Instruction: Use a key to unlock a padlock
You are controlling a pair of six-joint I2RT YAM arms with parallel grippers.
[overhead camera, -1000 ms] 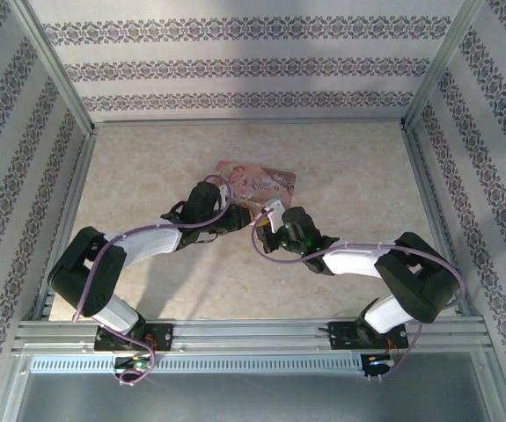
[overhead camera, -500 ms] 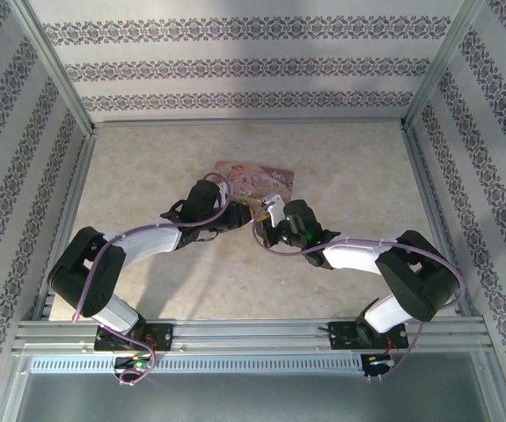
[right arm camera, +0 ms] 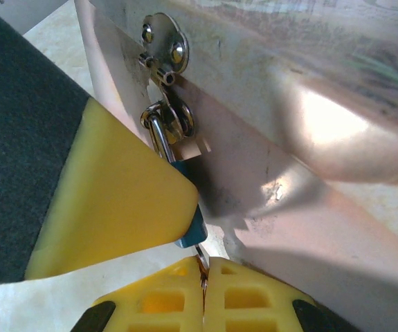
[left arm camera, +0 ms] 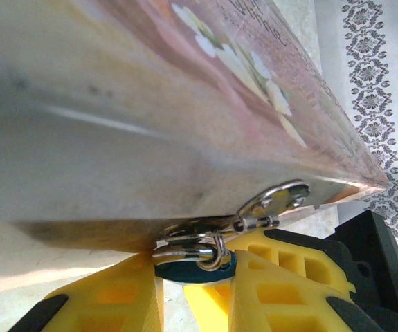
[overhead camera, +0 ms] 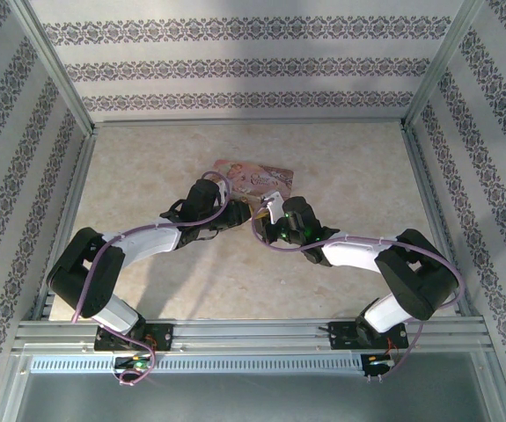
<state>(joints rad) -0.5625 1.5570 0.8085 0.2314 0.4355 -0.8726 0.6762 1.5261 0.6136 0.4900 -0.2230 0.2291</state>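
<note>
Top view: my left gripper (overhead camera: 240,214) and right gripper (overhead camera: 267,209) meet at the pink tin's (overhead camera: 254,178) near edge, mid-worktop. Left wrist: the jaws clench the blue padlock (left arm camera: 195,266), which hangs on the tin's hasp (left arm camera: 275,200). Right wrist: the jaws pinch the key (right arm camera: 200,260) at the padlock's base; I judge insertion is the step in hand, needing a straight push, then a twist.

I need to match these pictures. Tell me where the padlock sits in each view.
Top external: too small to make out; look at the pink tin's near edge.
Left wrist: the padlock sits bottom centre, between yellow jaws.
Right wrist: left of centre, hanging below the riveted hasp, key under it.
Shared landmark: the pink tin.
</note>
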